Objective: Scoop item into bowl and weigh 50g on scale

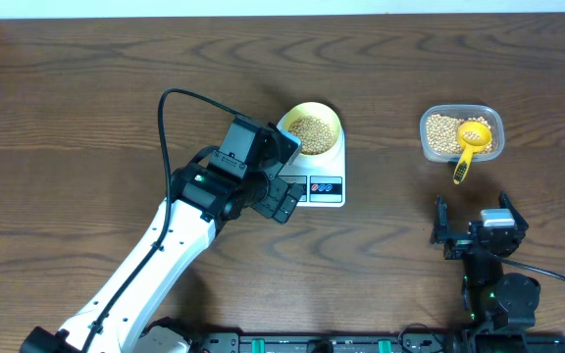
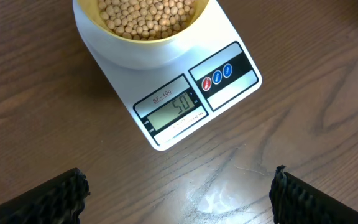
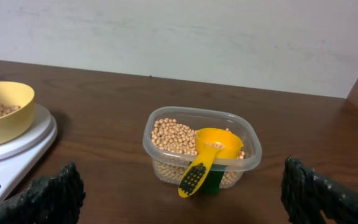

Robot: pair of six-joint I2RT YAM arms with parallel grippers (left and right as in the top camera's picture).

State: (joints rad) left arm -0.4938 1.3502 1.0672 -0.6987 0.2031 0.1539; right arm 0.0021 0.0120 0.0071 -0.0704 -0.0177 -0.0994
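Observation:
The pale yellow bowl point(image 1: 333, 120) stands on the round platform of the white scale point(image 1: 327, 186) and holds tan beans point(image 1: 309, 128). In the left wrist view the scale point(image 2: 232, 43) shows 50 on its display, and the bowl point(image 2: 142, 53) of beans point(image 2: 148, 15) sits at the top edge. My left gripper point(image 1: 287, 175) hovers open at the scale's left front corner, with only bare wood between its fingers point(image 2: 179, 193). My right gripper point(image 1: 474, 208) stands open and empty in front of the bean container point(image 3: 182, 193).
A clear plastic container point(image 1: 430, 132) of beans sits at the back right with a bright yellow scoop point(image 1: 469, 149) resting in it, handle over the front rim. In the right wrist view the container point(image 3: 157, 130) and scoop point(image 3: 213, 146) lie straight ahead. A wall closes the far side.

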